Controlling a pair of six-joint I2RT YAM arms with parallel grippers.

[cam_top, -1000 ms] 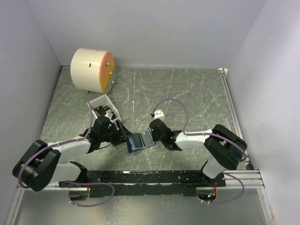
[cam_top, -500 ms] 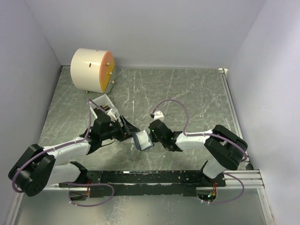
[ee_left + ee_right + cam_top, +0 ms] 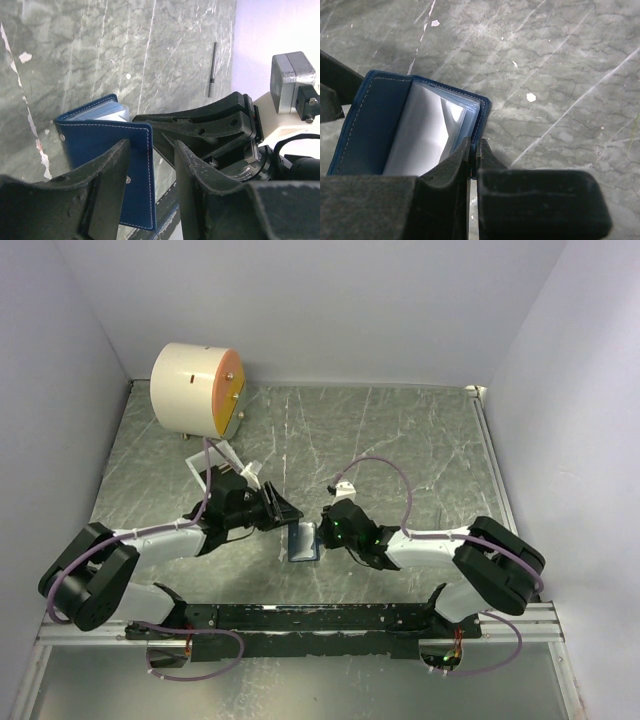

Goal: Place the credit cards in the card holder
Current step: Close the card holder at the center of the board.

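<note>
The navy card holder point(image 3: 303, 540) lies half folded on the table between the two arms, its clear pockets showing in the right wrist view point(image 3: 427, 132). My right gripper point(image 3: 324, 531) is shut on the edge of its cover point(image 3: 474, 150). My left gripper point(image 3: 287, 510) is open just left of and above the holder. In the left wrist view the holder's navy cover point(image 3: 107, 145) lies beyond the left gripper point(image 3: 152, 167), with nothing held between the fingers. The credit cards are not in view.
A white tray point(image 3: 226, 453) sits behind the left arm, mostly hidden. A big cream cylinder with an orange face point(image 3: 197, 390) stands at the back left corner. White walls close in the grey marbled table point(image 3: 420, 440).
The holder is still held only by the right gripper. The left gripper has moved back and to the right.
</note>
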